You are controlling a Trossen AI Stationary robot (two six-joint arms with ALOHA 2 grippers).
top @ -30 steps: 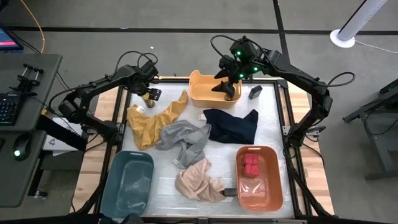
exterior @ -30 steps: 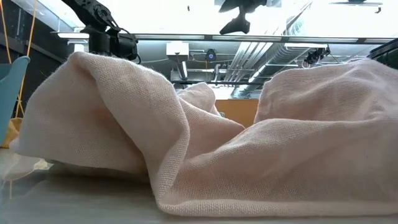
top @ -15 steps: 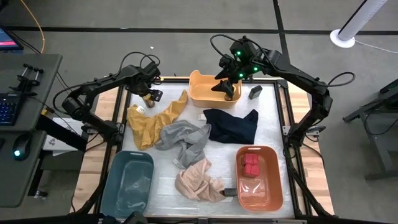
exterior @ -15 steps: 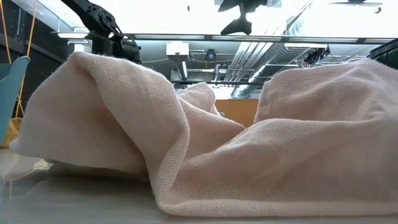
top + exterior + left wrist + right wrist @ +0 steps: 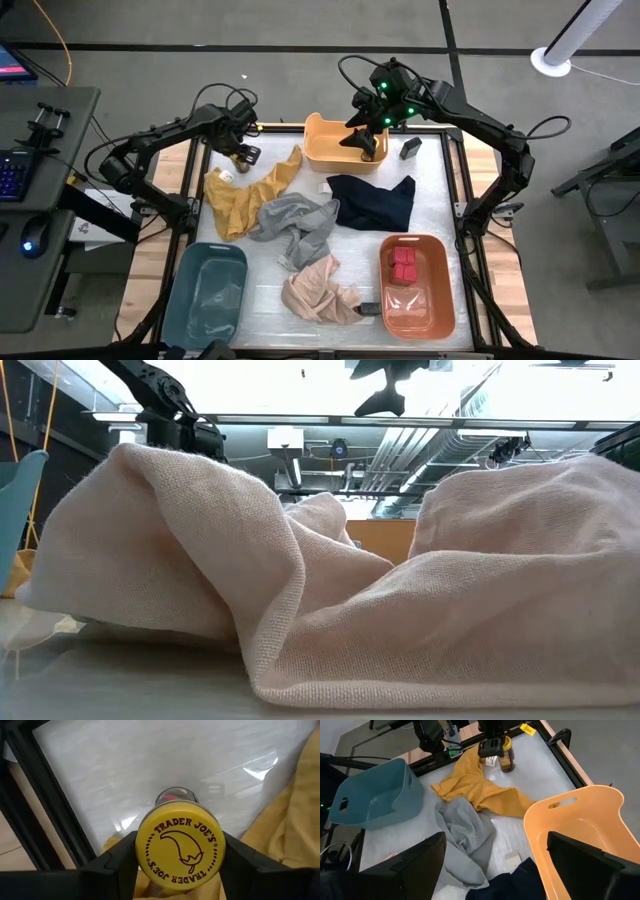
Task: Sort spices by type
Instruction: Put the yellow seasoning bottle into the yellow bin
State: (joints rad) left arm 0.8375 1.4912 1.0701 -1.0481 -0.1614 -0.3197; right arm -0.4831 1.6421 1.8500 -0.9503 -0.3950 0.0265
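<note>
White table (image 5: 440, 205); cloths (image 5: 292, 226); bins (image 5: 417, 284)

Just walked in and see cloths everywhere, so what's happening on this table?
The left hand is closed on a yellow-lidded spice jar at the table's far left corner, beside a yellow cloth. The right hand hangs open over the orange bin. Red tins sit in the salmon bin; the teal bin looks empty.
</note>
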